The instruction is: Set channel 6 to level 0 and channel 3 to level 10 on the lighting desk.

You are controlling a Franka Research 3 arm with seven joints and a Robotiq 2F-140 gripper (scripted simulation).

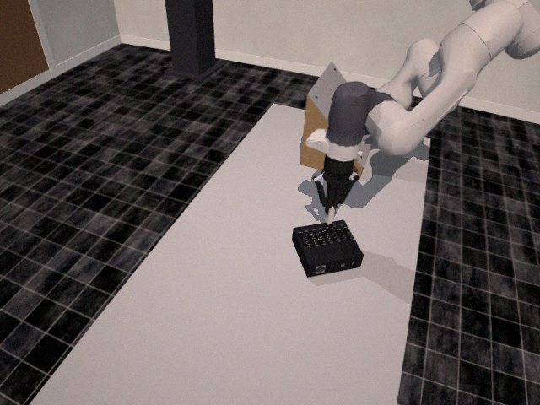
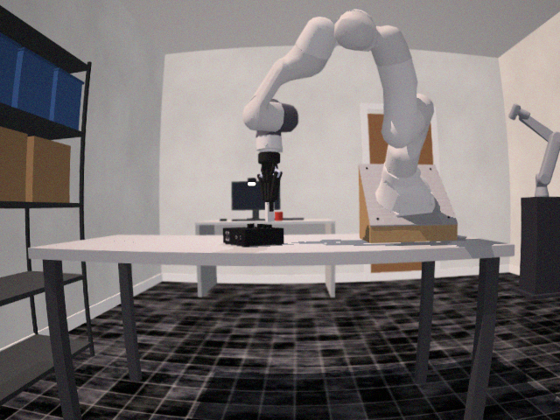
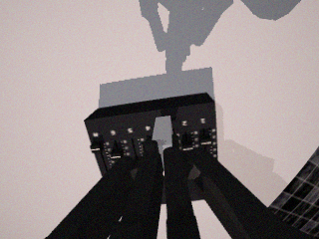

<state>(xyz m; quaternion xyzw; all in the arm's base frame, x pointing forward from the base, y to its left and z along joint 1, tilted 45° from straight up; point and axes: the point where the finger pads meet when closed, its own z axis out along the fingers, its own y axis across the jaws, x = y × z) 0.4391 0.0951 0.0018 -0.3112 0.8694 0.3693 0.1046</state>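
The lighting desk is a small black box standing flat on the white table. A row of faders with small caps runs across its top. My gripper is shut with nothing between the fingers. It points straight down, its pale fingertips just above the far edge of the desk, near the middle of the fader row. In the wrist view the fingers hide the middle faders. The cap levels are too small to read.
The arm's wooden mount stands at the far end of the table. A shelf with boxes stands left of the table. A second desk with a monitor is behind. A dark pillar stands on the floor.
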